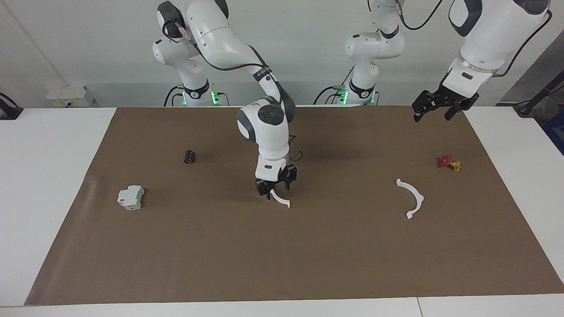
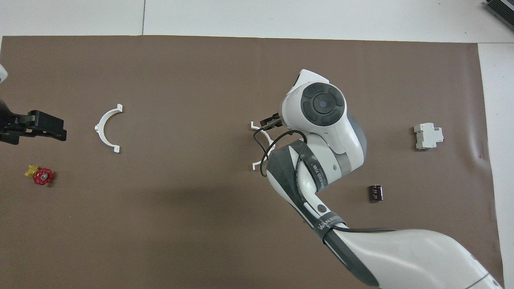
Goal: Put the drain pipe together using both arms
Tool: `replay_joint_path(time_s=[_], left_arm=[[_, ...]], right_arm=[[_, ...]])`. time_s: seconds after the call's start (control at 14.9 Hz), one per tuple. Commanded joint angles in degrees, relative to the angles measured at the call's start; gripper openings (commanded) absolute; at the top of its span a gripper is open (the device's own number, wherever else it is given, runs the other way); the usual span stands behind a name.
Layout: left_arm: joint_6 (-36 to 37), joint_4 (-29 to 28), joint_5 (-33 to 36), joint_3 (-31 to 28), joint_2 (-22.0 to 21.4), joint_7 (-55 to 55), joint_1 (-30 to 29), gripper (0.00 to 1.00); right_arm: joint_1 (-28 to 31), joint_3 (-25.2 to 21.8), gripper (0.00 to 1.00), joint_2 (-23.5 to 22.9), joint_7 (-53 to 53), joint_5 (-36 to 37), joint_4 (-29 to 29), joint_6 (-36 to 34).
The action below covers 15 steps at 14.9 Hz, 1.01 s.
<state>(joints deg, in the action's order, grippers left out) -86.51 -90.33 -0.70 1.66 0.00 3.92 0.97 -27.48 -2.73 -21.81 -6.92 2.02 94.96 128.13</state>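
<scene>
One white half-ring of the drain pipe lies on the brown mat mid-table; in the overhead view my right arm and its cable partly cover it. My right gripper hangs just over its end farther from the robots, fingers apart and empty; only a bit of it shows in the overhead view. The second half-ring lies alone toward the left arm's end. My left gripper is open and empty, held high over the mat at that end, and waits.
A red and yellow valve lies near the second half-ring, nearer the robots. A grey-white boxy block and a small black cylinder lie toward the right arm's end. The brown mat covers the table.
</scene>
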Motion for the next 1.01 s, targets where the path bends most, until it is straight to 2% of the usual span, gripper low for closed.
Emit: replay_joint_path(time_s=[0.0, 0.27, 0.34, 0.54, 0.67, 0.94], left_arm=[[-6.1, -6.8, 0.9, -0.3, -3.7, 1.6, -2.1, 1.00], [-24.5, -23.2, 0.9, -0.2, -9.8, 1.8, -2.6, 1.00], [-28.2, -25.8, 0.9, -0.2, -10.4, 2.1, -2.5, 1.00], [-34.4, -28.8, 0.9, -0.2, -7.9, 9.2, -2.3, 1.00], [-35.1, -29.2, 0.9, -0.2, -7.3, 9.9, -2.8, 1.00], [-44.3, -30.5, 0.9, -0.2, 0.0, 18.3, -2.9, 1.00]], right_arm=[[4.9, 0.3, 1.00, 4.8, -1.8, 0.1, 1.2, -4.7], [13.3, 0.2, 1.00, 9.0, -5.1, 0.2, 1.3, -13.5], [15.2, 0.2, 1.00, 9.9, -5.1, 0.2, 1.3, -15.3], [21.3, 0.3, 1.00, 12.8, -4.2, 0.3, 1.5, -20.3], [23.9, 0.2, 1.00, 15.0, -4.2, 0.3, 1.4, -23.3], [26.9, 0.2, 1.00, 20.1, -4.0, 0.9, 0.8, -28.3]])
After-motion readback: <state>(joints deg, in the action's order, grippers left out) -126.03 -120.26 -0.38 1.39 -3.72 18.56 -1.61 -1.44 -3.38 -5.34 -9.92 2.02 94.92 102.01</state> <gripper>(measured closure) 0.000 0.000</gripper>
